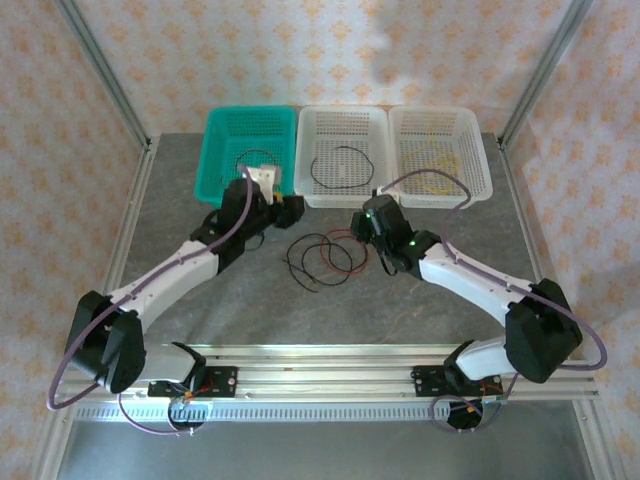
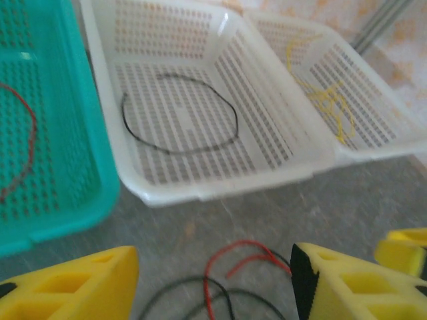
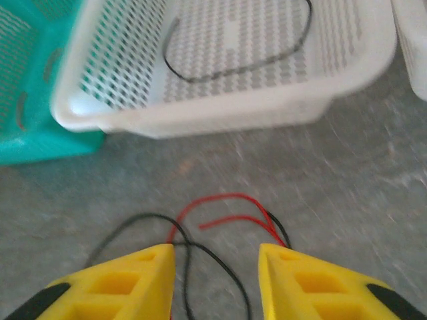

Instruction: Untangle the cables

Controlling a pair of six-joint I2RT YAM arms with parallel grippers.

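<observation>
**A:** Three baskets along the far edge of the worktop [image 1: 420, 310]: teal basket [image 1: 215, 150], middle basket [image 1: 305, 150], right basket [image 1: 480, 150]. Bare room on the near side, down to the rail.

**B:** And the claws?

**A:** Left claw [image 2: 215, 267] wide open, holding nothing, high over the worktop just short of the baskets. Right claw [image 3: 217, 257] partly open, clamped on nothing, poised over the tangle [image 1: 322, 262] with a black strand [image 3: 143, 217] well below its fingers.

**B:** Where, exactly?

**A:** Lying on the worktop between the two claws, just near of the middle basket. Red and black, looped together. Already apart, by the look of it: red cable [image 2: 30, 143] in teal, black loop [image 2: 180, 152] in the middle, yellow cable [image 2: 330, 107] on the right.

**B:** Best approach?

**A:** Pinch one strand only, probably the red strand [image 3: 220, 198] where clear of the black. Hold the rest down with the other claw (loops likely to drag along otherwise). Draw slowly toward the open near side, well away from the basket walls.
</observation>
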